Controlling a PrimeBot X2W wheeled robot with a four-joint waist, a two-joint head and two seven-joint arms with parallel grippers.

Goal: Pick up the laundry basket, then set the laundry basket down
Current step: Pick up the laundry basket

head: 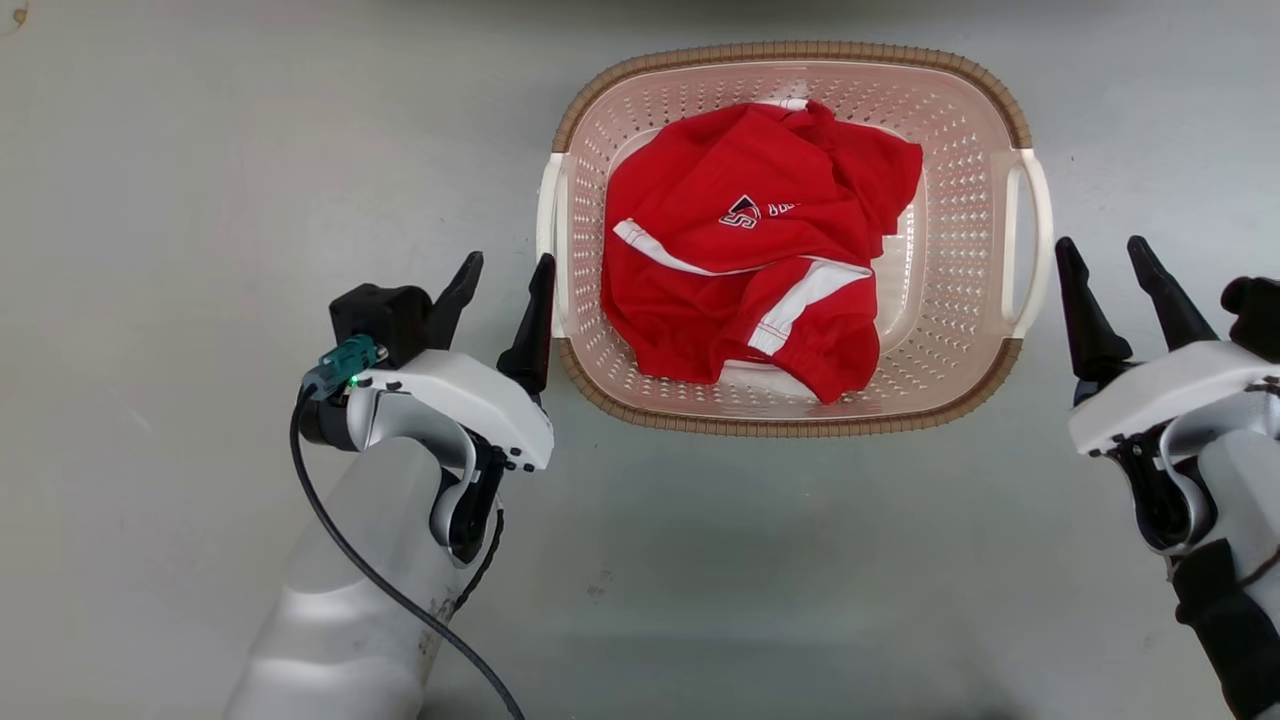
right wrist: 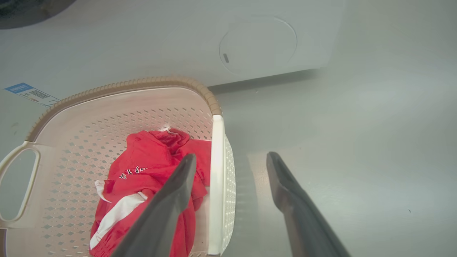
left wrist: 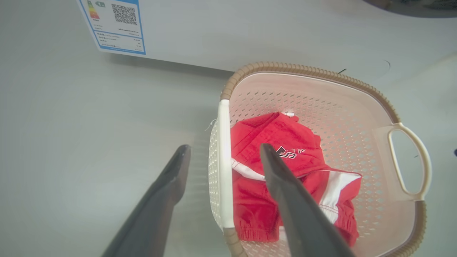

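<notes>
While both arms hung low over the pale grey floor [head: 200, 200], the laundry basket [head: 965, 230] sat on that floor between the two claws, a little ahead of their fingertips. The left claw [head: 507, 262] had its fingers spread apart and held nothing. Its inner finger lay right against the edge of the basket's left white handle [head: 548, 240]; whether it touched could not be told. In the left wrist view that handle [left wrist: 224, 160] ran up between the left claw's [left wrist: 225, 148] two fingers, one finger over the bare floor and the other over the basket's inside.

The right claw [head: 1102, 246] was also spread wide and empty, just beside the right white handle [head: 1040, 240] and apart from it in the head view. In the right wrist view the handle [right wrist: 216, 171] stood between the right claw's [right wrist: 232, 156] fingers.

A crumpled red garment [head: 740, 250] with white stripes lay inside the basket. The floor was smooth, faintly glossy and lightly scuffed. Beyond the basket, ahead of both claws, rose the front of a white appliance [left wrist: 250, 28] that bore a blue-edged label [left wrist: 114, 25] with a code square, and a round cover [right wrist: 257, 45] low on its face.
</notes>
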